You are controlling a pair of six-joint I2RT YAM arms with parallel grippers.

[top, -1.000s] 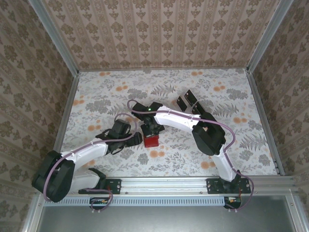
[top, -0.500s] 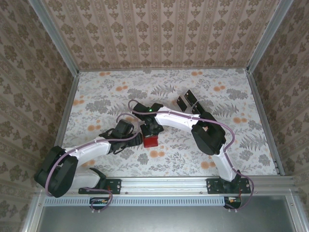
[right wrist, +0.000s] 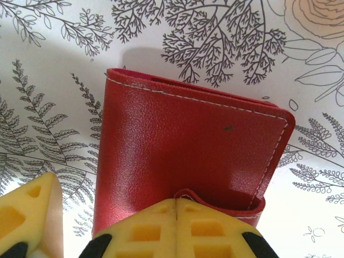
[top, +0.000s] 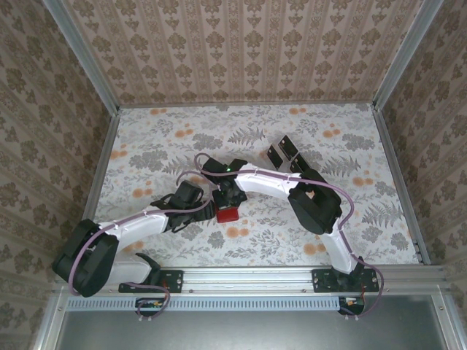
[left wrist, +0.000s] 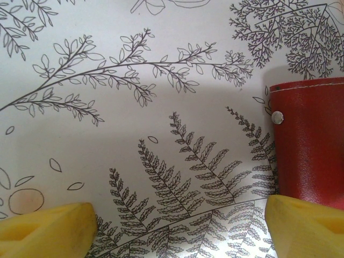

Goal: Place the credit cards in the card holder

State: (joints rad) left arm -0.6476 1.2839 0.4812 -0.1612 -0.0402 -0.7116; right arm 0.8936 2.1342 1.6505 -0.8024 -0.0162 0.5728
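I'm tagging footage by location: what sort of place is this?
Probably a robot test booth, not a home: wallpaper-patterned walls in a metal frame, a floral-print table, and the left arm and right arm bolted to a rail.

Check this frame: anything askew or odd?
The card holder lies closed, and one edge curls up where the shut right tool seems to pinch it. The credit cards lie apart from it.
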